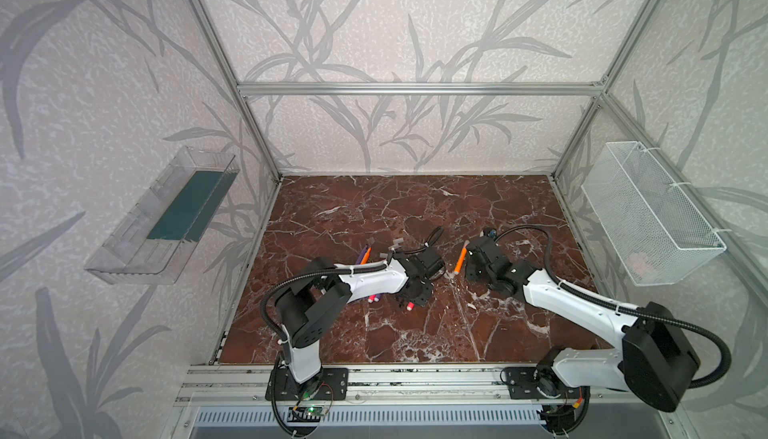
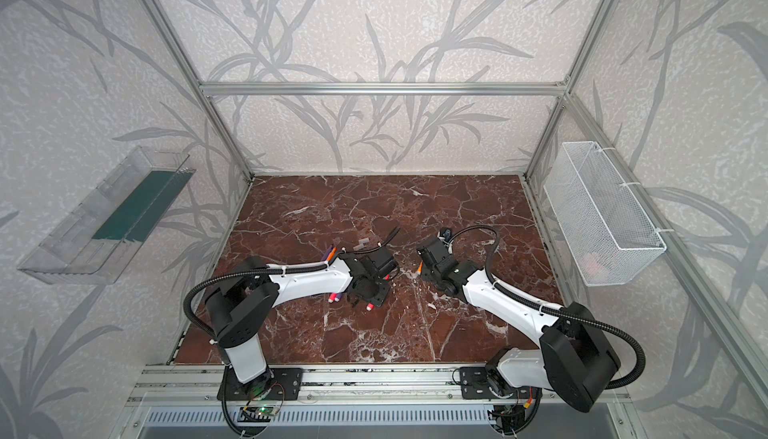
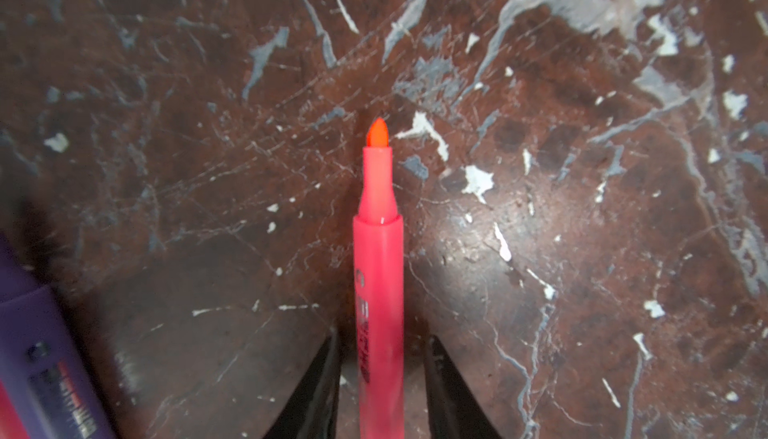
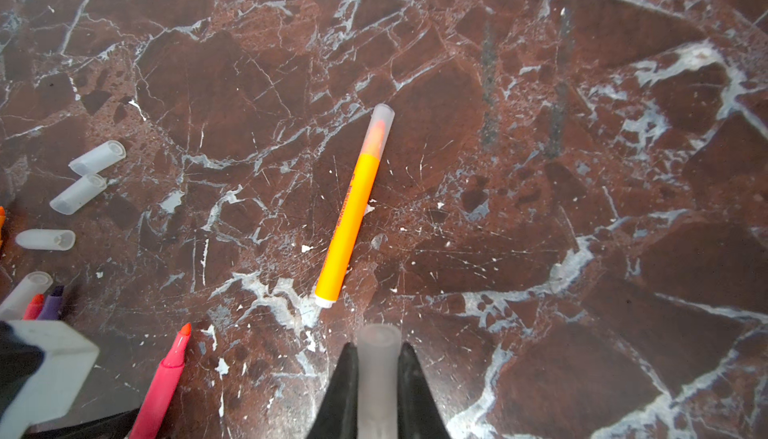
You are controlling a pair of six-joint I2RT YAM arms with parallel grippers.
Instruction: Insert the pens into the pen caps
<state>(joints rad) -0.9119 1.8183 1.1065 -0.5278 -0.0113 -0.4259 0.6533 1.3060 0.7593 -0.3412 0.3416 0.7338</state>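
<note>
The marbled desk (image 1: 415, 208) carries everything, and both arms sit low over its middle. Our left end effector (image 3: 382, 339) straddles the pink-red pen (image 3: 379, 270). Its fingers stand just beside the barrel with a narrow gap on each side, so it is open and not yet gripping. The pen lies flat on the desk, its bare tip pointing away from the wrist. Our right end effector (image 4: 378, 347) is clamped on a held cap (image 4: 379, 391); we cannot tell which end of it faces outward.

We judge the step in hand to be gripping this pen. We should close squarely on the barrel, well behind the tapered neck, because a slim round pen may roll or pivot. Then we lift it level, line up the tip with the cap's mouth on one axis, and push straight.

An orange pen (image 4: 351, 212), already capped, lies ahead of the right end effector. Loose caps (image 4: 78, 193) lie off to one side of it, and a purple pen (image 3: 37, 354) lies near the pink-red one.

Black print runs along all three barrels, too blurred to read, and we can make out no brand.
</note>
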